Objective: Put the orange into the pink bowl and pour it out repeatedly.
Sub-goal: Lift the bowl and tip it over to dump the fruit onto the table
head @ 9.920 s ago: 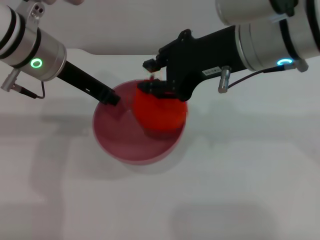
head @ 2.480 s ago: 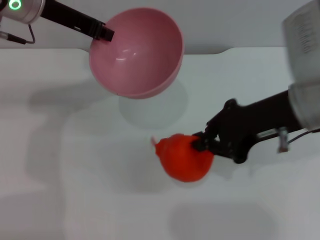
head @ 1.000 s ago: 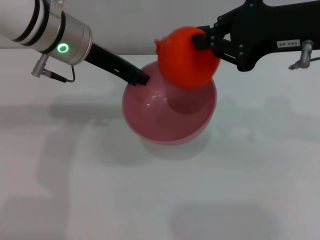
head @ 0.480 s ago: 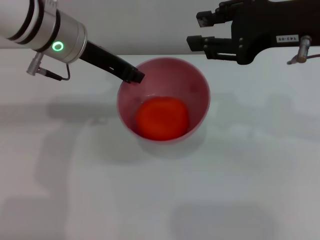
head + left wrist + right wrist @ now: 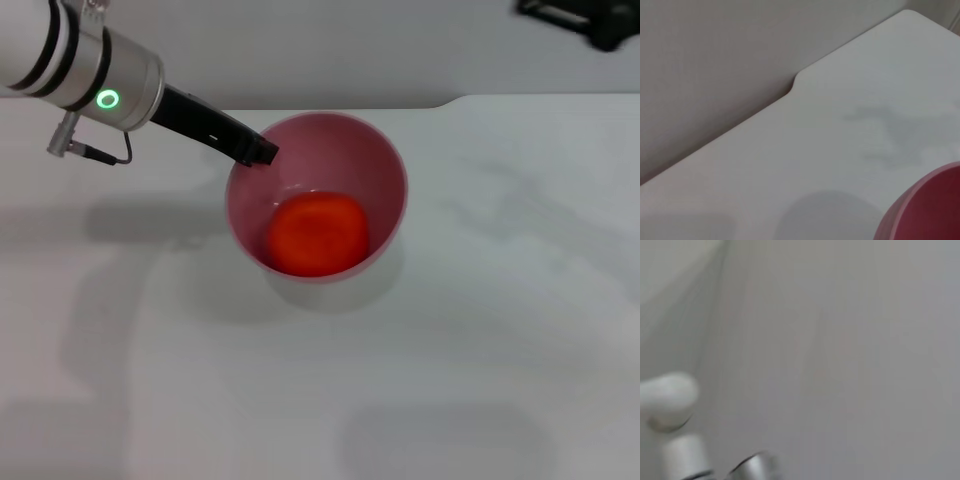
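Note:
The orange [image 5: 316,232] lies inside the pink bowl [image 5: 385,175], which is upright over the white table in the head view. My left gripper [image 5: 258,152] is shut on the bowl's far left rim and holds it. A piece of the bowl's rim shows in the left wrist view [image 5: 925,210]. My right gripper [image 5: 585,18] is only a dark blurred piece at the top right corner of the head view, well away from the bowl.
The white table [image 5: 450,350] spreads all around the bowl. Its far edge has a step [image 5: 450,100] behind the bowl, against a grey wall. The right wrist view shows only wall and part of a grey arm [image 5: 670,405].
The right gripper let the orange drop into the bowl, then drew back up and to the right, almost out of view. The left gripper shifted the bowl slightly left.

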Controlling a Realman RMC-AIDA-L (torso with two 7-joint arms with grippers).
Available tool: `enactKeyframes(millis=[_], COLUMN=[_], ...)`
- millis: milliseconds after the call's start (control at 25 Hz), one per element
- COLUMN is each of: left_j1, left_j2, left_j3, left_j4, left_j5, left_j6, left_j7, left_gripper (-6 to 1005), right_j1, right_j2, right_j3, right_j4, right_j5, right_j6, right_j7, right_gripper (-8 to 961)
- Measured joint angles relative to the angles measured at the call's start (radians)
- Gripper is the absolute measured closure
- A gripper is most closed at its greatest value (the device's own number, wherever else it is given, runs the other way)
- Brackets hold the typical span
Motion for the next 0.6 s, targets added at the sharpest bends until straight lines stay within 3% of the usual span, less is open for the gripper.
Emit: enactKeyframes(millis=[160,280,400,600], left_j1=[0.005,0.011,0.016,0.06], left_j2=[0.0,0.0,-0.002,-0.012], left_j3=[0.002,0.008,0.012,0.072], left_j4=[-0.001,-0.001,-0.002,-0.001], left_j5=[0.0,0.0,-0.001,-0.066], left_j6=[-0.015,-0.035,-0.069,-0.195], left_j7=[0.008,0.017,0.042,0.113], left_gripper=[955,955,955,955], right_j1=[-0.062,-0.065,-0.056,-0.06], right_j2=[-0.002,-0.006,-0.009,-0.003], right_j3=[-0.002,0.016,0.059,0.115], right_j4=[0.266,0.56,0.81,0.907], right_j5=[0.321,0.565,0.709,0.72], right_j6=[-0.048,-0.138,-0.25,-0.305], right_j7=[-0.346,-0.572,-0.695,-0.707], right_gripper=[228,228,230,233])
